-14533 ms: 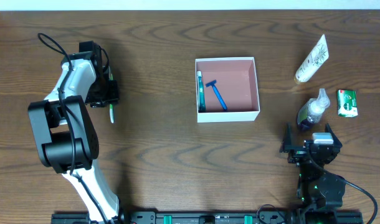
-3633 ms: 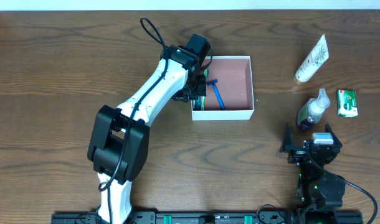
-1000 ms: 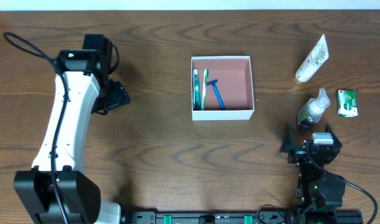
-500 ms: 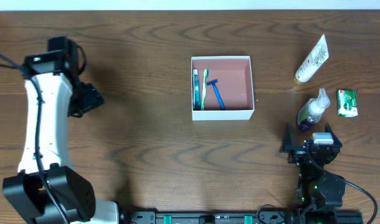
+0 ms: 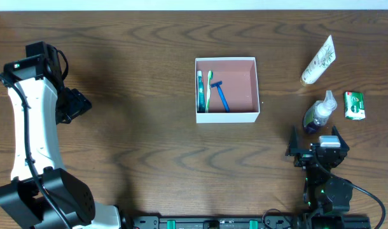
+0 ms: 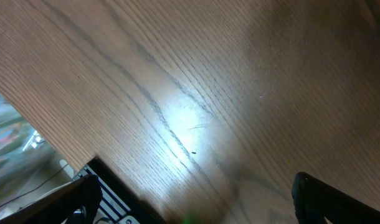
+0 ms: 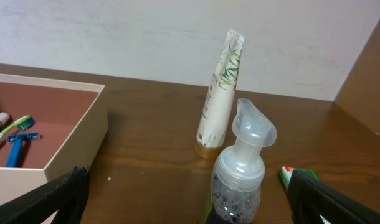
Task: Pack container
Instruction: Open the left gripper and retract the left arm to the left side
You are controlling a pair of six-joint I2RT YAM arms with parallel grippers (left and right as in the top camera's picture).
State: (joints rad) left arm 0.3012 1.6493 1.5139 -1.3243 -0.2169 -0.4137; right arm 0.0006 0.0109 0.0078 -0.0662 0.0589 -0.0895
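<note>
Wooden table (image 5: 162,159), container (image 5: 242,86) well inside edges

A: Left gripper (image 5: 76,104) position?
B: Withdrawn from the container (image 5: 227,117) to the far left of the table (image 5: 149,159).
A: Container status?
B: Toothbrush (image 5: 208,91) added, lying between teal tube (image 5: 200,89) and razor (image 5: 222,97). Container shifted slightly left.
</note>
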